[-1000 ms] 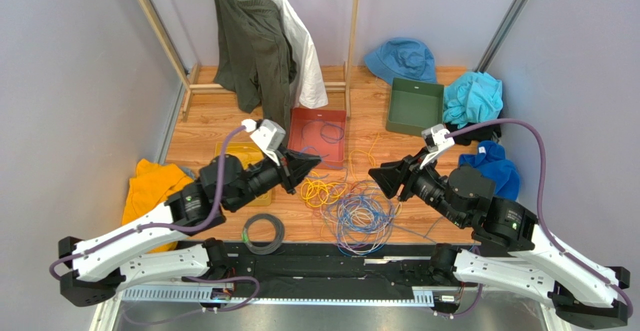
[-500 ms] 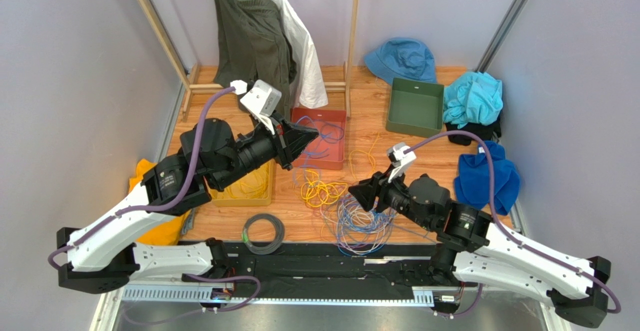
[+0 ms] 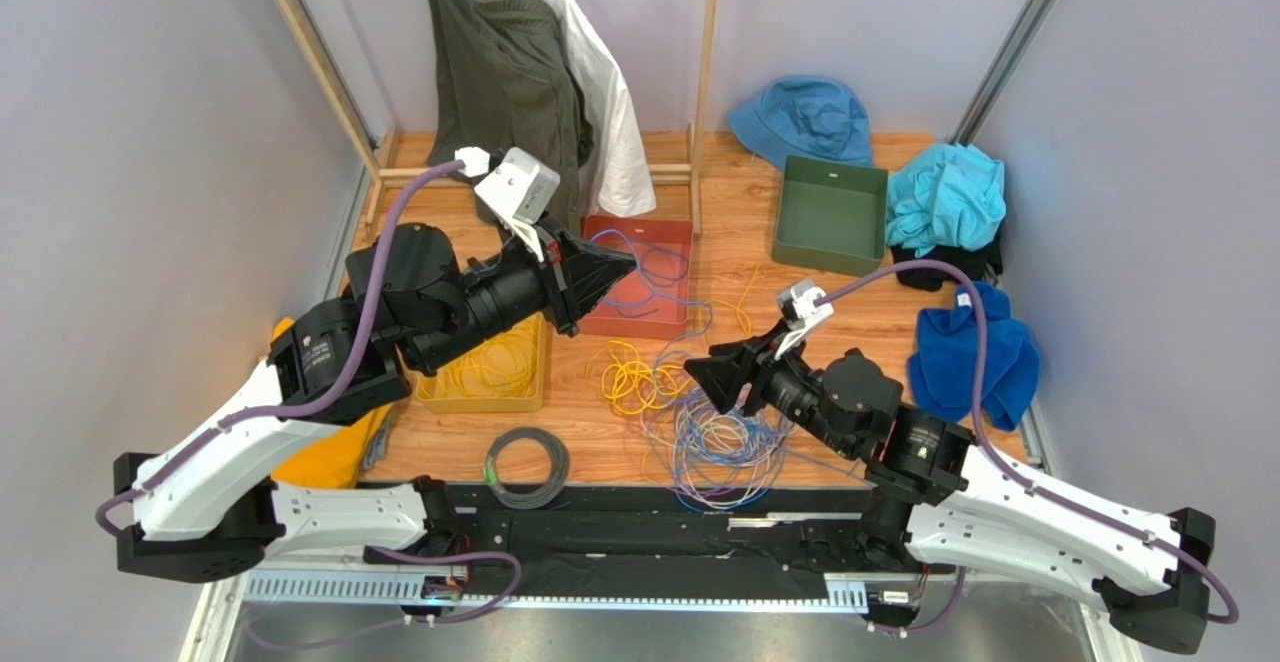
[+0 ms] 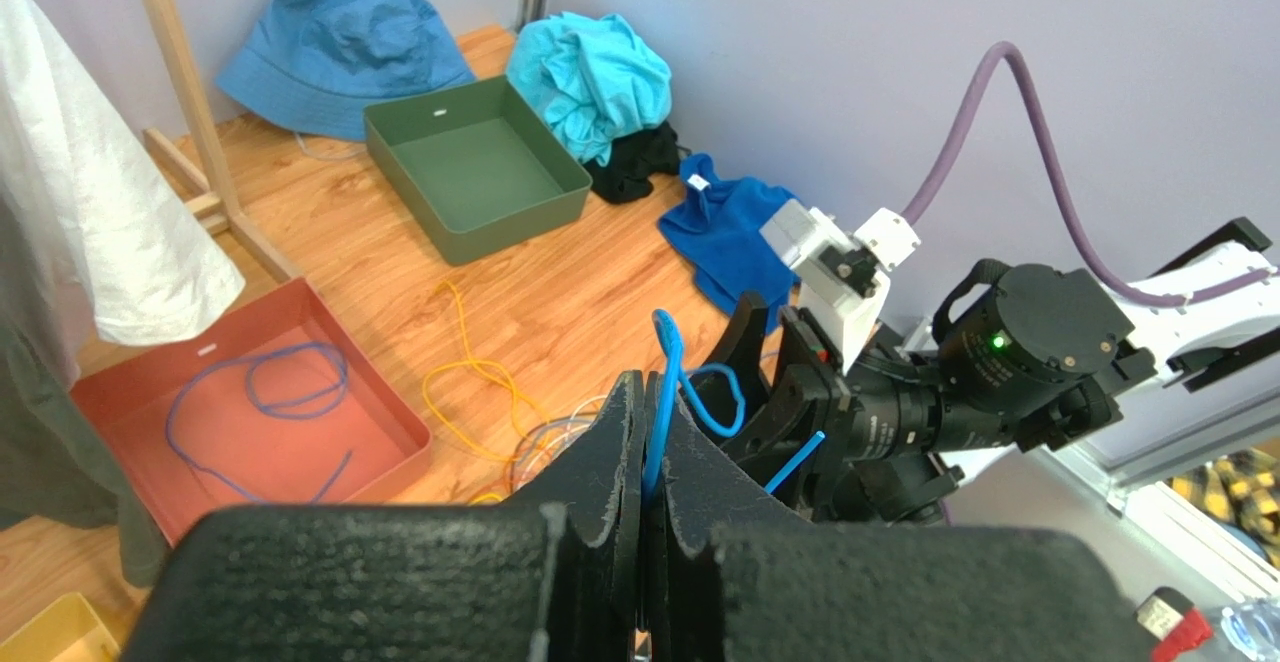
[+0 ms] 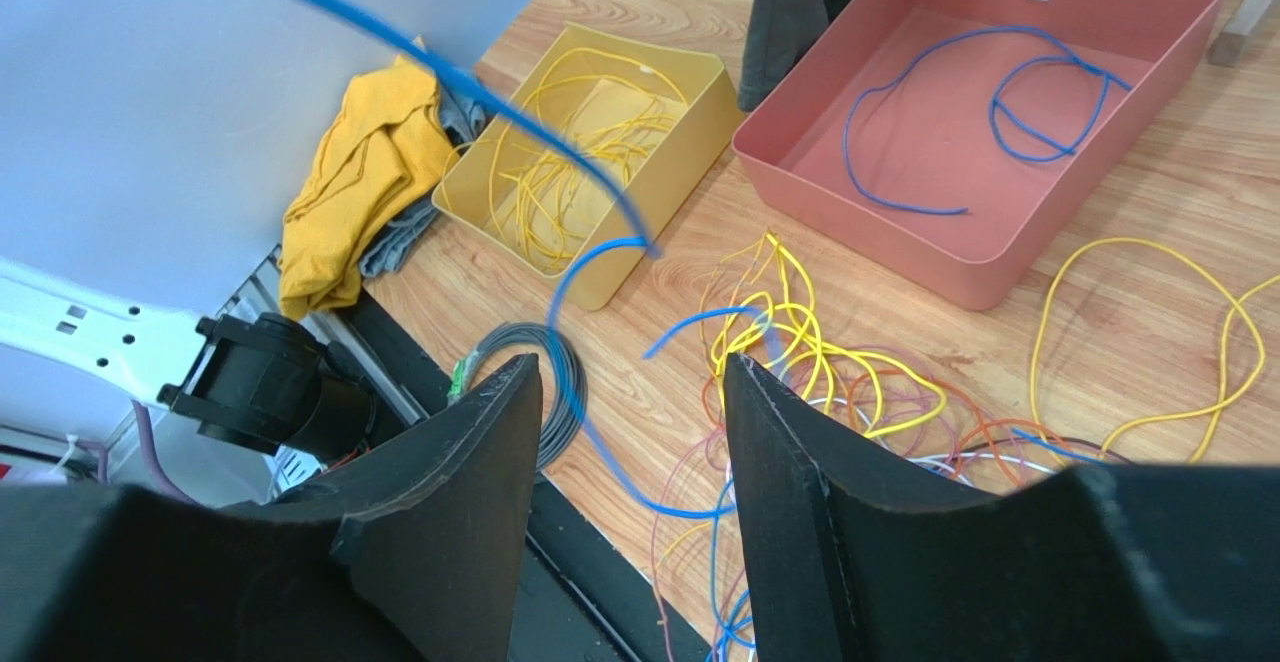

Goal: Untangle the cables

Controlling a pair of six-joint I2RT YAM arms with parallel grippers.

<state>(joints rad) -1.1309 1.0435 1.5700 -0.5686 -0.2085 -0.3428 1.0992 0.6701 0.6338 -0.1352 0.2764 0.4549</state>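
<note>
**A:** Tray count and contents?
**B:** Three. The red tray [image 3: 661, 323] holds a looped blue wire [image 5: 887, 200]. The yellow tray [image 3: 478, 401] holds yellow cables [image 5: 579, 152]. The green tray [image 3: 830, 250] sits back right.
**A:** Grippers?
**B:** Two. The left gripper [image 4: 646, 460] has its jaws pressed together on one blue cable [image 4: 655, 407], raised over the red tray in the top view. The right gripper [image 5: 628, 437] has its jaws spread. That cable hangs across the gap; contact is unclear.
**A:** The rest?
**B:** The cables [image 3: 706, 419] lie in one tangled pile on the table [image 3: 751, 265] between the arms, under the right gripper. One coiled ring [image 3: 526, 464] lies left of the pile, apart from it.
</note>
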